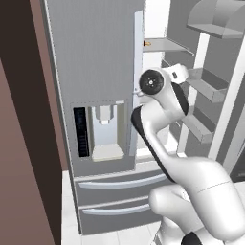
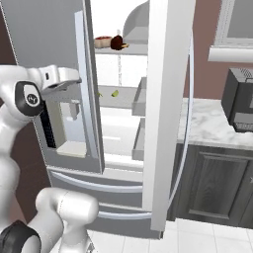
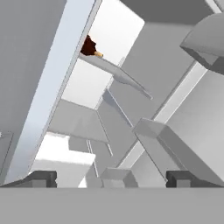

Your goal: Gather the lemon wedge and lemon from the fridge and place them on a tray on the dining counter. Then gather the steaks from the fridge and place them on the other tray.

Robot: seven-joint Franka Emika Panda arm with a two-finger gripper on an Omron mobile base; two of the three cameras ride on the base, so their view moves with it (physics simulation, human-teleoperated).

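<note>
Jaws stood wide apart, empty, on your gripper (image 3: 111,178) before the fridge (image 2: 165,99). Steaks (image 2: 111,42) sat on its top shelf.

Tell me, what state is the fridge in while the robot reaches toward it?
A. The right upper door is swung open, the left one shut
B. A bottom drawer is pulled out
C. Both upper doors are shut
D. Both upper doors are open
A: the right door stands swung out, baring the shelves, while the left door with the dispenser is shut, as are both drawers.
</note>
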